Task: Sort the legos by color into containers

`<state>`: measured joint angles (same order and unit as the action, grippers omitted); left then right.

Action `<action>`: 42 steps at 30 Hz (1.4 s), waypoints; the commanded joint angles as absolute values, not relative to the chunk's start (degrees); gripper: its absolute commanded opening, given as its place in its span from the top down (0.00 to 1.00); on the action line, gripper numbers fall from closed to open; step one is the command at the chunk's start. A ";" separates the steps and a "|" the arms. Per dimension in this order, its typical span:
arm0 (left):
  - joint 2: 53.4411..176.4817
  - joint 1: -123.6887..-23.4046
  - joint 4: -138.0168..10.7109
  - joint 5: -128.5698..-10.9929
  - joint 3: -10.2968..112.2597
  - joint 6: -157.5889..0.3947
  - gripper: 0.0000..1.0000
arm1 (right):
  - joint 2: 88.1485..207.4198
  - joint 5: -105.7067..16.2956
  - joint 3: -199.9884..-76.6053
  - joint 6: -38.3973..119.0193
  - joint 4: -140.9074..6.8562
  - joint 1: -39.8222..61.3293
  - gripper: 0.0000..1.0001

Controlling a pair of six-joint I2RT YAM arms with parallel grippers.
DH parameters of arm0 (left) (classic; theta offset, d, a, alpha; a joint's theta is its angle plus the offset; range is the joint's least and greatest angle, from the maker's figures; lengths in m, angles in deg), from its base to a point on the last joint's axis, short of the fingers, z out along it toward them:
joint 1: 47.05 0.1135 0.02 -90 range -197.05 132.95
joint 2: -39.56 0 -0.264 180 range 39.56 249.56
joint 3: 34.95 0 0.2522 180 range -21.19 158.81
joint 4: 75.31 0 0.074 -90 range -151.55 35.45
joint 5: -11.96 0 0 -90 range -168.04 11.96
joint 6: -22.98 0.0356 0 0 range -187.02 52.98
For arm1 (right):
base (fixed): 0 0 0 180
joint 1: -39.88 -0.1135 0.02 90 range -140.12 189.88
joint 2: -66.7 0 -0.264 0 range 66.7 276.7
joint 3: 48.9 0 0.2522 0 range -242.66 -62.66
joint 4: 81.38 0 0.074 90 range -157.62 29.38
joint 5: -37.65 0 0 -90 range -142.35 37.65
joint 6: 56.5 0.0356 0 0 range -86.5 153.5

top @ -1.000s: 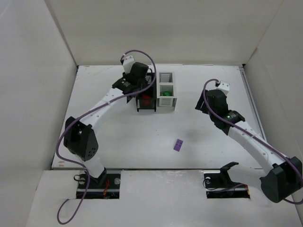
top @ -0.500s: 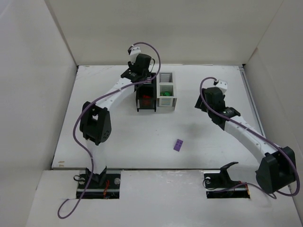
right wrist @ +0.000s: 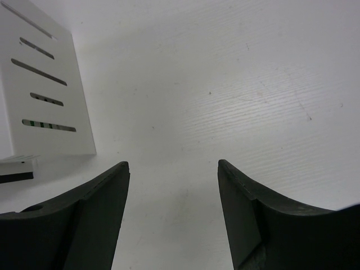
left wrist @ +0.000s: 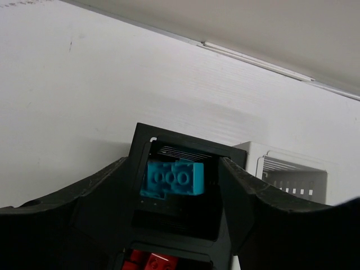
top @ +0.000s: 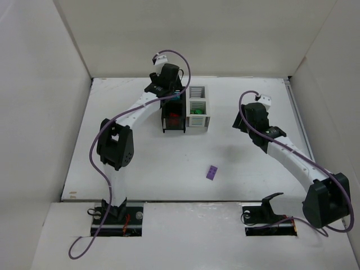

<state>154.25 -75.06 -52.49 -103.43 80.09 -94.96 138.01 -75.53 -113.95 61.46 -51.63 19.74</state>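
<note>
Left gripper (left wrist: 174, 163), jaws standing apart, is hovering over the black bin (left wrist: 140, 135); a teal brick (left wrist: 171, 179) is lying in its far compartment, just released. Right gripper (right wrist: 173, 169), jaws apart, is hanging over the table (right wrist: 253, 84) beside the white bin (top: 197, 124). A purple brick (top: 212, 172) is lying on the table, well apart from both bins.

Overhead: we look down from 6 o'clock over the whole surface (top: 169, 163). Left wrist: close above the black bin (left wrist: 169, 135). Right wrist: low; white bin (right wrist: 39, 112) at 10 o'clock, common to all three.

Teal brick (left wrist: 171, 179) glossy plastic; black bin (left wrist: 141, 140) matt; table (right wrist: 253, 84) matt white (faint fine grain).
</note>
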 commanded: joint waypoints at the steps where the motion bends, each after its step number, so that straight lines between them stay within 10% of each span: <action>1: 153.02 -74.82 -54.26 -102.92 80.94 -95.14 0.40 | 136.66 -74.06 -114.17 61.27 -53.29 20.19 0.31; 6: 146.99 -74.82 -52.76 -102.92 78.14 -95.67 0.34 | 134.38 -66.69 -112.85 60.30 -52.07 20.19 0.31; 10: 135.76 -74.82 -53.54 -102.92 68.22 -97.60 0.00 | 132.72 -61.66 -110.22 60.30 -50.22 16.25 0.30; 23: 106.54 -82.55 -45.21 -102.39 32.88 -111.74 0.00 | 136.92 -67.19 -103.97 81.91 -40.56 -7.83 0.26; 42: 96.51 -86.07 -41.34 -102.39 27.23 -116.50 0.00 | 153.18 -73.26 -107.84 90.54 -40.81 -12.59 0.29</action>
<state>96.70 -85.33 -41.91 -101.64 26.25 -115.81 150.62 -72.09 -106.65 89.81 -39.06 -12.32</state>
